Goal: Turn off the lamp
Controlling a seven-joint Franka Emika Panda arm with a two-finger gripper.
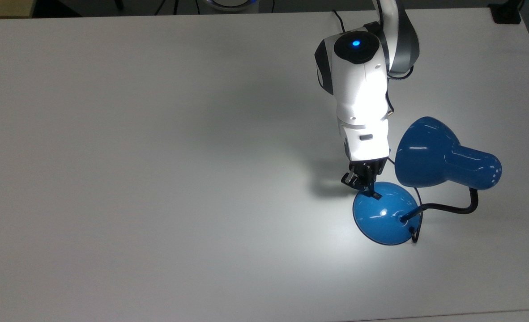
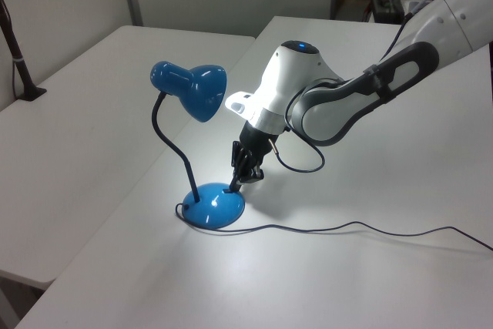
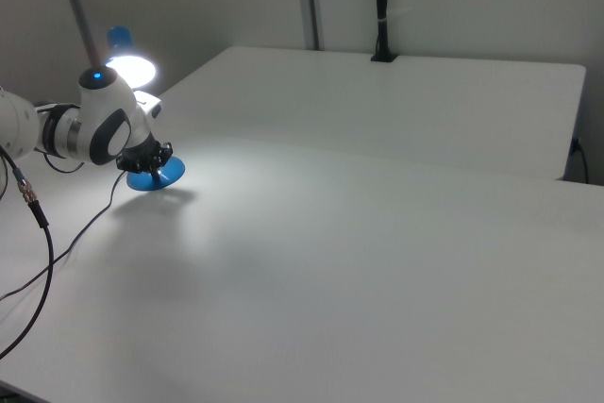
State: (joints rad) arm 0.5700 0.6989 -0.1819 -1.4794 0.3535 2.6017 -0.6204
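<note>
Top view, lamp: lit, at the table's right side.
Base: flat on table.
Gripper: fingers pinched together, empty, tip down on base at the switch.
Cord: trails across table.

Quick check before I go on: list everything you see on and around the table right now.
Lamp: one, glossy blue with black gooseneck, lit, toward the top view's right.
Base: one, round blue dome, on the table under the shade.
Cord: one, black, trailing from the base across the table toward the left view's right.
Table: one, white, under everything.
Post: one, black, at the far table edge in the right view.
Arm: one, white and grey.
Gripper: one, black, tip at the base's switch spot.
</note>
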